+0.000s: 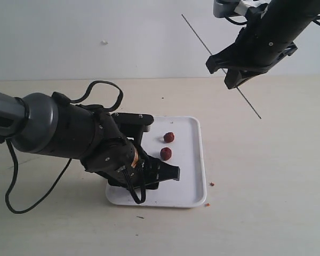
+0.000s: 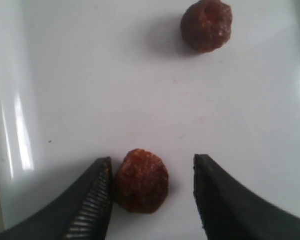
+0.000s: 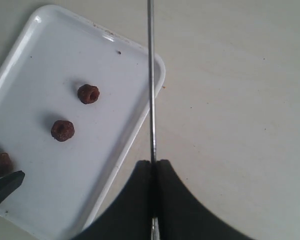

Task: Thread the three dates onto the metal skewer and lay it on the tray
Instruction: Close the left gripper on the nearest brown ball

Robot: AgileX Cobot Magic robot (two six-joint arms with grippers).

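On the tray point(image 1: 193, 178), a date point(image 1: 169, 137) and a second date point(image 1: 166, 153) are seen plainly, whereas the third date point(image 2: 141, 181), hidden behind the left gripper point(image 2: 151, 161) in the exterior view, is shown between its spread jaws, and the metal skewer point(image 1: 197, 32) is pinched aloft by the right gripper point(image 3: 154, 167).

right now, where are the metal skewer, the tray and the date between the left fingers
metal skewer point(image 3: 151, 75), right wrist view, bare shaft
tray point(image 1: 191, 173), exterior view, bare floor
date point(image 2: 141, 181), left wrist view, its middle
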